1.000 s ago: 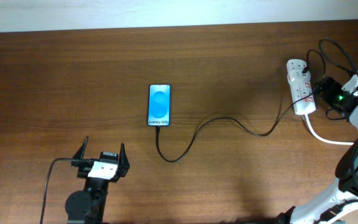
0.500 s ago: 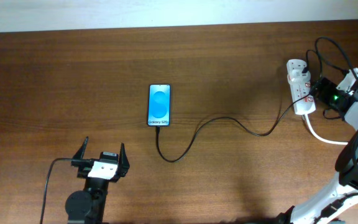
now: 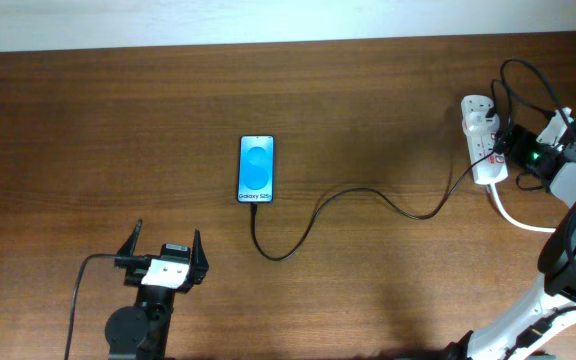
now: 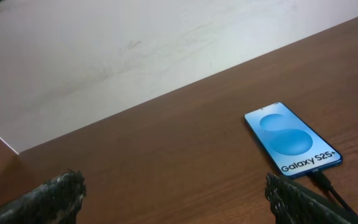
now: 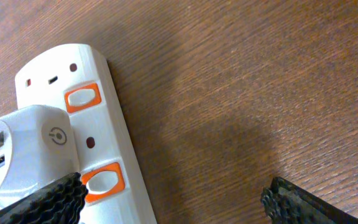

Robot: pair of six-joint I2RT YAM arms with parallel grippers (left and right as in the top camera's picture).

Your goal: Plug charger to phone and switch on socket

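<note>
1. The phone [image 3: 256, 168] lies on the table [image 3: 118, 120], charger [image 3: 348, 200] at its bottom edge.
2. Far right of the phone, the right pincer [image 3: 514, 150], spread wide, has neared the socket [image 3: 480, 135]; switching looks next.
3. The left pincer [image 3: 165, 246], below the phone, gapes idle.

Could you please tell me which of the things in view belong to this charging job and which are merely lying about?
For the job:
- phone
- black charger cable
- white power strip
- white adapter plugged into the strip
- right gripper, open at the strip

Not in use:
- left gripper, open, away from the phone
- left arm's own black cable
</note>
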